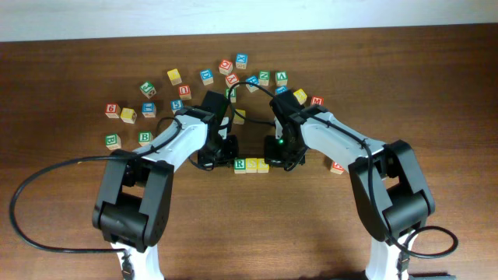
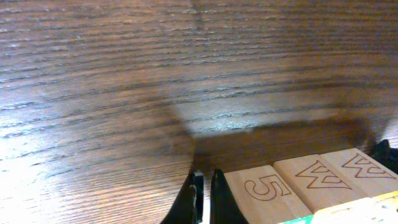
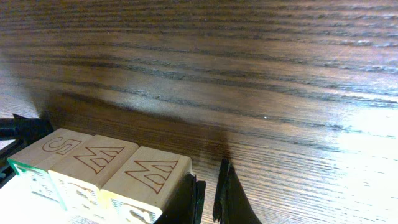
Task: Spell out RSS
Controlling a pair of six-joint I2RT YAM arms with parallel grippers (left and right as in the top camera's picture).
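Note:
Three wooden letter blocks stand touching in a row at the table's middle: a green R block (image 1: 240, 164) and two yellow blocks (image 1: 252, 166) (image 1: 263, 166). My left gripper (image 1: 222, 159) is at the row's left end and my right gripper (image 1: 282, 162) is at its right end. In the left wrist view the jaws (image 2: 205, 194) are shut on nothing, with one finger against the end block marked 5 (image 2: 270, 190). In the right wrist view the jaws (image 3: 208, 194) are shut on nothing, with one finger against the end block marked M (image 3: 155, 171).
Several loose letter blocks lie scattered at the back, from a red one (image 1: 113, 110) and a green one (image 1: 113, 141) on the left, past a yellow one (image 1: 174, 76), to a red one (image 1: 317, 101) on the right. One block (image 1: 337, 166) lies beside my right arm.

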